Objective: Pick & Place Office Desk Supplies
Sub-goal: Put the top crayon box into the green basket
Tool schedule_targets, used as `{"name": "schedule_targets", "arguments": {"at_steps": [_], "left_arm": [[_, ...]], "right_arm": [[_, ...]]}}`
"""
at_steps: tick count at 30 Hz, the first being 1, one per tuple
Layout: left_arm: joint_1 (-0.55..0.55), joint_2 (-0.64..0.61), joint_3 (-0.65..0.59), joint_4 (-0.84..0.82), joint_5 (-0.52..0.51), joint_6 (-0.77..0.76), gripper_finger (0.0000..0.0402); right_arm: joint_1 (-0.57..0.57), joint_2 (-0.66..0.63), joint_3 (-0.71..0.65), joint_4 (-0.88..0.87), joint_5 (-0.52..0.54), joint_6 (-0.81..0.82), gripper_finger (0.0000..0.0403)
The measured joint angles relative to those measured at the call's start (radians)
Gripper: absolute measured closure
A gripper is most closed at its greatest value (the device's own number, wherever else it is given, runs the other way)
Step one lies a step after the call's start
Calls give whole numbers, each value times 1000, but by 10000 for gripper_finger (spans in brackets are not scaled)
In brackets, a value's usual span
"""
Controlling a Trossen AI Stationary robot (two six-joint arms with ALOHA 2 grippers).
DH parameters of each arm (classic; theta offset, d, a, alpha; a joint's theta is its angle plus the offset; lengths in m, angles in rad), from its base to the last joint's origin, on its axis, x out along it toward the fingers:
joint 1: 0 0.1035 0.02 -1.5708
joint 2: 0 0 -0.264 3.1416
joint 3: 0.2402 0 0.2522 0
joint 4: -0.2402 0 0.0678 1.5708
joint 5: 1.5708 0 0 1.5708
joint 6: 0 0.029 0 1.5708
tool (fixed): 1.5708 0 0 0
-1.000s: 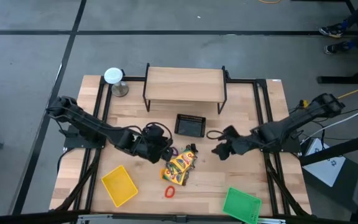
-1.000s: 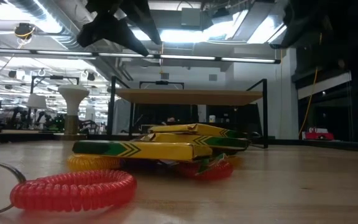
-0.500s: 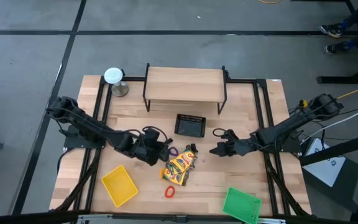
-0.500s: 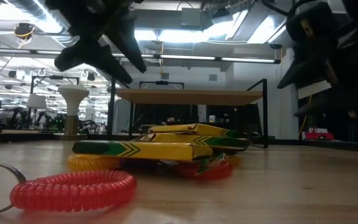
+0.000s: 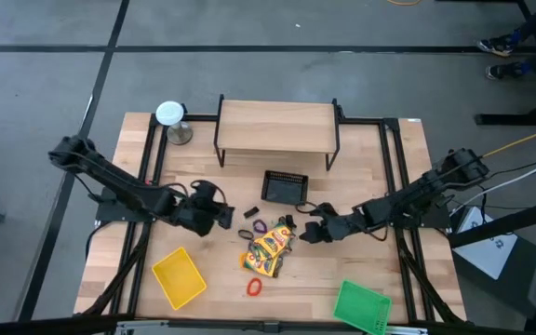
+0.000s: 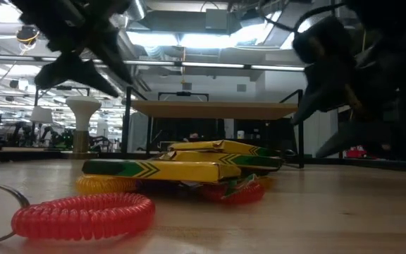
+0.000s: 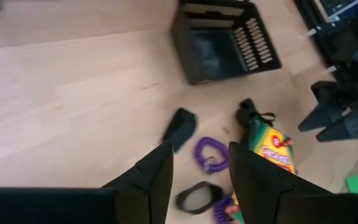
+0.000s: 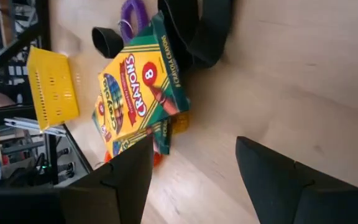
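One camera hangs high above, facing straight down on the whole table (image 5: 361,177). Another sits at tabletop height, looking level across it, close to the crayon packs (image 6: 189,166). Each wrist camera looks down past its own fingers; both catch those same crayon packs (image 8: 138,93).

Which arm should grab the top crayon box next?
The right. Its open, empty gripper hovers right beside the crayon boxes, which show in the left part of its wrist view. The left gripper, also open, sits farther off, with the purple coil ring ahead of it.
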Motion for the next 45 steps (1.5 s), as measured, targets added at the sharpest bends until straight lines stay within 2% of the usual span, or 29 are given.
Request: {"name": "schedule_targets", "arguments": {"at_steps": [4, 9, 14, 21, 27, 32, 45], "left_arm": [[-21, -97, -77, -1, -7, -34, 252], [-48, -161, -138, -4, -11, -64, 252], [-77, -163, -150, -47, 6, -92, 252], [-118, -162, -150, -66, 11, -121, 252], [-145, -162, -150, -65, -41, -156, 252], [-145, -162, -150, -66, -41, -156, 252], [-145, -162, -150, -66, -34, -160, 252]], "right_arm": [[-27, 72, 53, 52, -24, -25, 172], [-57, 134, 109, 85, -55, -51, 172], [-74, 178, 156, 86, -115, -75, 172], [-73, 184, 160, 62, -130, -51, 172], [-75, 184, 159, -7, -122, -29, 172], [-94, 184, 159, -5, -85, -22, 172], [-115, 184, 159, 10, -93, -23, 172]]}}
